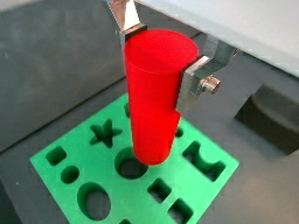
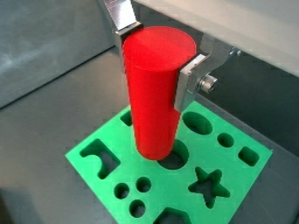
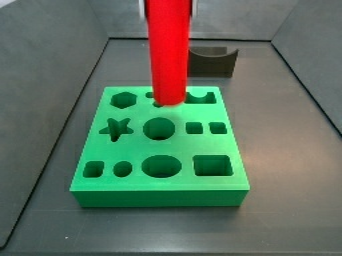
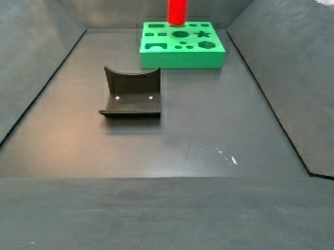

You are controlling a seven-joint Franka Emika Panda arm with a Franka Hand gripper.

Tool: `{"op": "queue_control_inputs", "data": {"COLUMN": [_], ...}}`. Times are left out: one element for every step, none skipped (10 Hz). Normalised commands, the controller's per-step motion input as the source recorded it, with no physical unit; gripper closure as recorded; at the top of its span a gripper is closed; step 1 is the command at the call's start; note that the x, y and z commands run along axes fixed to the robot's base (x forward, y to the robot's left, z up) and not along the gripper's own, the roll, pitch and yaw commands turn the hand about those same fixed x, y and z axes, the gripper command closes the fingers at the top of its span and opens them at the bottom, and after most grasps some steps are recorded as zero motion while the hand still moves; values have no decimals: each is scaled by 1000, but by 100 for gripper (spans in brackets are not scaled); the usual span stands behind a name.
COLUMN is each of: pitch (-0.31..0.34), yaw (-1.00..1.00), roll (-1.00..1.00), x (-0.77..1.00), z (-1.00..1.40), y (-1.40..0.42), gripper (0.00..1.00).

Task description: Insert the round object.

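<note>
My gripper is shut on the round object, a tall bright red cylinder, near its flat top. The silver fingers press on opposite sides of it in both wrist views. The cylinder hangs upright over the green block, which has several shaped holes. Its lower end is close to a round hole near the block's middle and partly hides it. I cannot tell whether it touches the block. In both side views the cylinder runs out of the top of the frame; the gripper is out of view there, but for its fingertips in one of them.
The green block lies at the far end of the dark walled floor. The dark fixture stands apart from it on the floor, and also shows in a side view and a wrist view.
</note>
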Motion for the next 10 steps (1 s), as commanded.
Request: {"op": "queue_control_inputs", "data": {"pitch": [-150,-14,-6,-19,-23,-27,-36,3,63,47], "yaw": [0,0,0,0,0,0,0,0,-14,-17], "roll": [0,-147,-167,-74,-17,-1,-50,0,33,20], "x": [-277,-211,-126,-137,-117,-103,0,294,400,349], "z": [-594,-351,-269,-203,-197,-206,-251,-263,-209,-160], "y": [-171,-23,-77,-71,0,0,-97,-143,-129,-197], "gripper": [100,100,100,100,100,100,100,100,100,100]}}
